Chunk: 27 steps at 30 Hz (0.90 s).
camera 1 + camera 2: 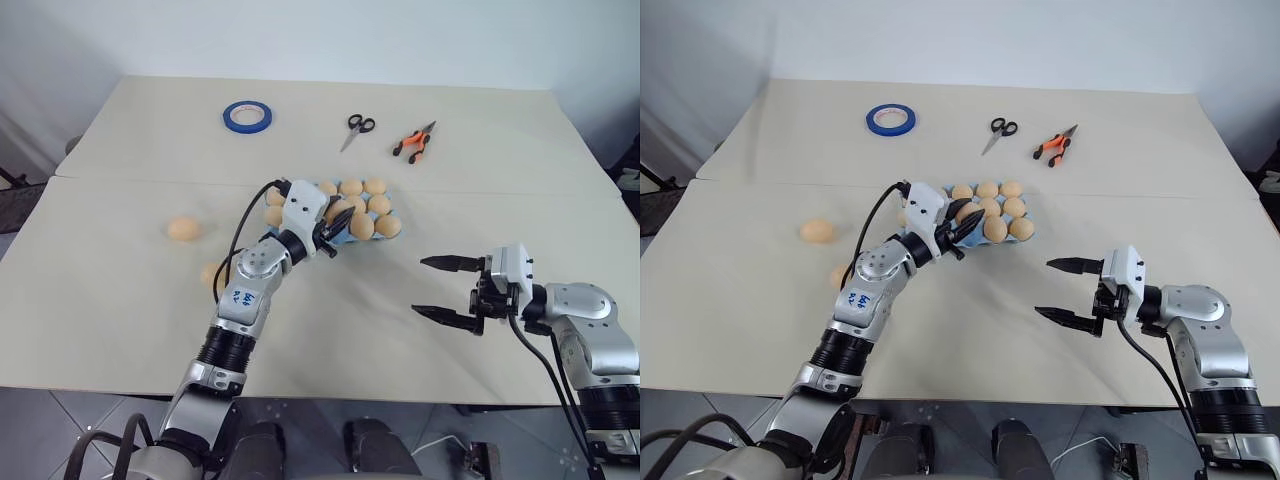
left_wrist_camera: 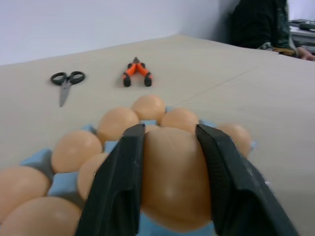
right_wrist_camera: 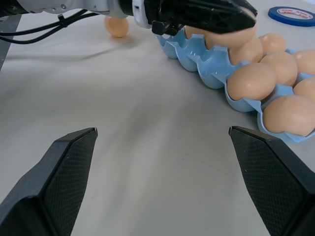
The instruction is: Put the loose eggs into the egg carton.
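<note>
Light, smooth egg (image 2: 172,179), easy to crack: pinched softly on both sides by left fingers (image 2: 120,182) over blue carton (image 3: 206,66); right fingers (image 3: 54,172) spread wide.

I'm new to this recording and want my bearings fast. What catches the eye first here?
The left gripper over the light blue egg carton mid-table, an egg between its fingers. Two loose eggs lie on the table to the carton's left, and the right gripper hovers wide open to its right.
</note>
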Available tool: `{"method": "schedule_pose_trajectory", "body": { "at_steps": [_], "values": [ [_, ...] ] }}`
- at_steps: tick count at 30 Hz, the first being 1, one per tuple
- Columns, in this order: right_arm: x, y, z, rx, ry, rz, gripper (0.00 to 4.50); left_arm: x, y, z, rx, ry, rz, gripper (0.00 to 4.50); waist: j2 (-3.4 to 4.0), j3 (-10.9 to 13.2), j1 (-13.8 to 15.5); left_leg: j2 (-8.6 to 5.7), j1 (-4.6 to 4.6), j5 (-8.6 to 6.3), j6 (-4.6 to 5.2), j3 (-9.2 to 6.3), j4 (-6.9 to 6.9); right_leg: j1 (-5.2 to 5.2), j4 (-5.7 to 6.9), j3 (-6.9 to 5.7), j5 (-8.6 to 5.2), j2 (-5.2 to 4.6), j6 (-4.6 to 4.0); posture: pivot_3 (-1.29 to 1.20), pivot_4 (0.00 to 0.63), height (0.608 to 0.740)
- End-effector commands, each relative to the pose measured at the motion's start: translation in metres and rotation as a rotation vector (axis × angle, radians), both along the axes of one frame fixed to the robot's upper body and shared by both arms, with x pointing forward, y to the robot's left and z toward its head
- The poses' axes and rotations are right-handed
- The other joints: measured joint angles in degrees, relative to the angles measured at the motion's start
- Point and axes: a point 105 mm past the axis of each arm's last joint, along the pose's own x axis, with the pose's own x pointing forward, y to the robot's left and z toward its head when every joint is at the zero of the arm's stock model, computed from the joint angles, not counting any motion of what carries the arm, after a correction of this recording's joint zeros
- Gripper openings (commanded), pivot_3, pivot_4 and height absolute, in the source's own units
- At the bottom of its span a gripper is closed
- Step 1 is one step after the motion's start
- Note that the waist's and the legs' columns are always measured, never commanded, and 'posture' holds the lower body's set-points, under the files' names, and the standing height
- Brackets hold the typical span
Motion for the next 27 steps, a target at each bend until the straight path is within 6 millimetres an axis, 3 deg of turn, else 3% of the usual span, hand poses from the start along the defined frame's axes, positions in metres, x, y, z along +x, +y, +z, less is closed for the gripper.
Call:
{"method": "schedule_pose_trajectory", "body": {
  "at_steps": [1,6,13,17,24,27],
  "values": [
    [0.000,-0.003,0.013,-0.003,-0.061,-0.005,4.50,-0.005,0.003,0.013,-0.003,-0.059,0.012,3.07,0.00,0.0,0.0,0.00,0.00,0.00,0.00,0.00,0.00,0.00,0.00,0.01,0.00,0.00,0.00,0.00,0.150,0.740],
    [0.001,-0.003,0.013,-0.004,-0.057,-0.005,4.50,-0.013,0.008,0.015,0.020,-0.075,0.027,4.45,0.00,0.0,0.0,0.01,0.00,0.00,0.00,-0.01,0.00,-0.01,0.02,0.08,0.00,0.00,0.00,0.00,0.150,0.740],
    [0.003,-0.001,0.013,-0.007,-0.050,0.005,4.50,-0.035,0.023,0.020,-0.042,-0.065,0.025,4.45,0.00,0.0,-0.1,0.01,0.00,0.00,0.01,-0.02,0.00,0.01,0.03,0.17,0.00,-0.01,0.01,0.00,0.150,0.740],
    [0.002,-0.002,0.012,-0.009,-0.042,0.009,4.50,-0.055,0.049,0.019,-0.071,-0.089,0.077,4.45,0.00,0.0,-0.2,0.06,0.02,-0.01,0.00,-0.01,-0.02,0.00,0.04,0.21,0.00,0.02,0.01,0.00,0.150,0.740],
    [-0.003,-0.003,0.008,-0.009,-0.010,0.041,4.50,-0.097,0.117,-0.019,-0.059,0.061,0.206,4.45,0.00,0.0,-0.2,0.05,0.05,-0.06,0.07,-0.01,-0.04,0.06,-0.02,0.23,0.00,-0.01,0.00,0.00,0.150,0.740],
    [-0.002,-0.004,0.007,-0.011,-0.006,0.039,4.50,-0.106,0.138,-0.027,-0.047,0.085,0.278,4.45,0.00,0.0,0.0,0.04,0.04,-0.10,0.15,-0.04,-0.06,0.09,-0.08,0.21,0.00,-0.03,0.00,0.00,0.150,0.740]
  ]
}}
